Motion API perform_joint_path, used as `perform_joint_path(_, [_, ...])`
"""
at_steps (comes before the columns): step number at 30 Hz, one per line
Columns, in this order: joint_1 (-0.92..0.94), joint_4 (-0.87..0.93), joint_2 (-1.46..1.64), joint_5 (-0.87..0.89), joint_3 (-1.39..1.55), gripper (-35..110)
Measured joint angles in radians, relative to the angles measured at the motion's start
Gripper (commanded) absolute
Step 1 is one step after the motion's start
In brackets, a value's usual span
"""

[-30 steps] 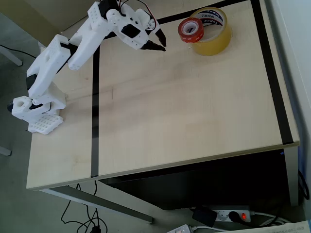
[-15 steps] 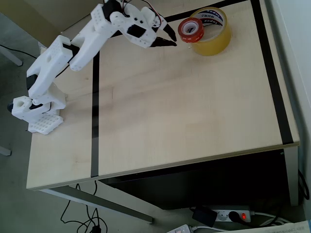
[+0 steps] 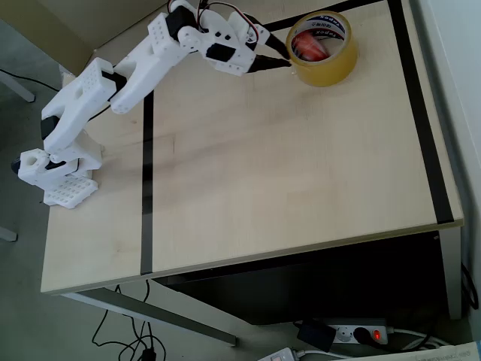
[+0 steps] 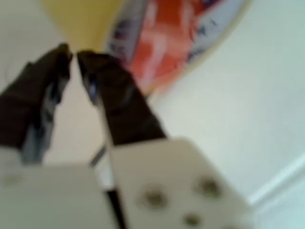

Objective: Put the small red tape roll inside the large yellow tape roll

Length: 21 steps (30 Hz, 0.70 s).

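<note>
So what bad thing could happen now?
The tool sits right against the large yellow tape roll, so pulling away carelessly might drag or shove it. The small red tape roll looks tilted inside the hole, leaning on the wall, so a bump could leave it lying crooked.

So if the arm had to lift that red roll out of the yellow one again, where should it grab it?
Probably from above. The red roll sits tilted inside the yellow roll, so its upper edge is the reachable part. One finger in its hole, one outside, pinching the wall. The yellow wall blocks any sideways approach by the gripper.
</note>
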Motion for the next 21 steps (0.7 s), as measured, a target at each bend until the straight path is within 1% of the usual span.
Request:
perform_joint_path(6, [0.026, -0.092, -0.023, 0.002, 0.000, 0])
perform_joint_path(16, [0.026, -0.098, -0.026, 0.002, 0.002, 0])
perform_joint_path(18, [0.026, -0.081, -0.026, 0.002, -0.003, 0])
perform_joint_path(21, [0.011, 0.025, -0.040, 0.002, -0.095, 0])
